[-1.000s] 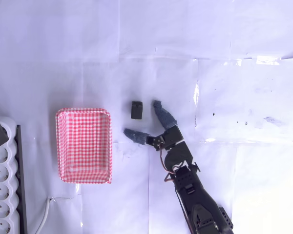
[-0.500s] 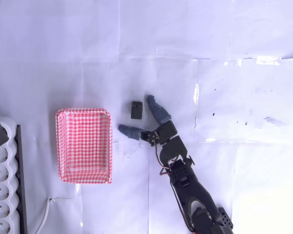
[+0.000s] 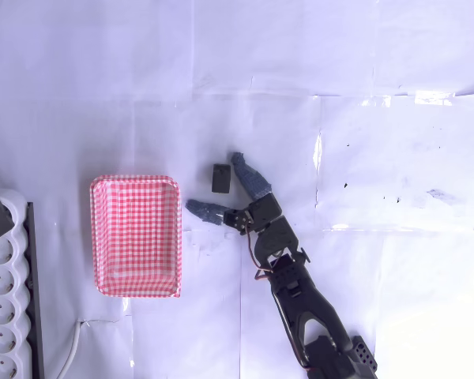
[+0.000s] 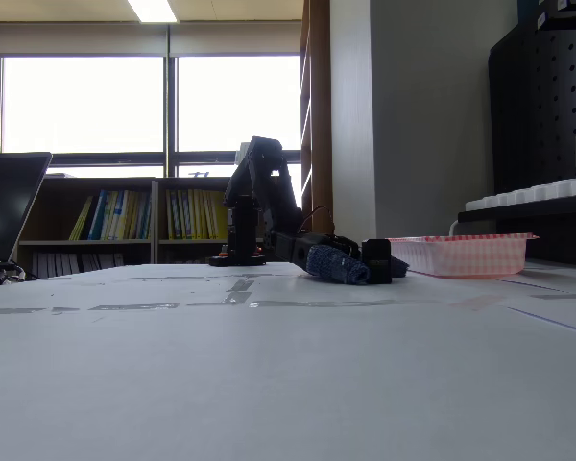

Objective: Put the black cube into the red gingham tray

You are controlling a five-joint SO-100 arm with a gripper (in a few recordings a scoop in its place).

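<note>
The black cube (image 3: pixel 220 178) lies on the white table, right of the red gingham tray (image 3: pixel 135 234) in the overhead view. My gripper (image 3: pixel 216 185) is open, its two blue-wrapped fingers (image 3: pixel 250 178) spread so that the cube sits between their tips, one finger to its right and the other below it. In the fixed view the cube (image 4: pixel 376 260) stands just behind a blue finger (image 4: pixel 336 264), with the tray (image 4: pixel 461 254) to the right. I cannot tell whether a finger touches the cube.
A white power strip (image 3: pixel 4 300) runs along the left edge, with a cable (image 3: pixel 75 341) beside it. The black arm (image 3: pixel 300 304) reaches in from the bottom. Open white tabletop lies above and to the right.
The open gripper has slid up and to the left toward the cube, so its fingers now flank it. The cube and tray have stayed in place.
</note>
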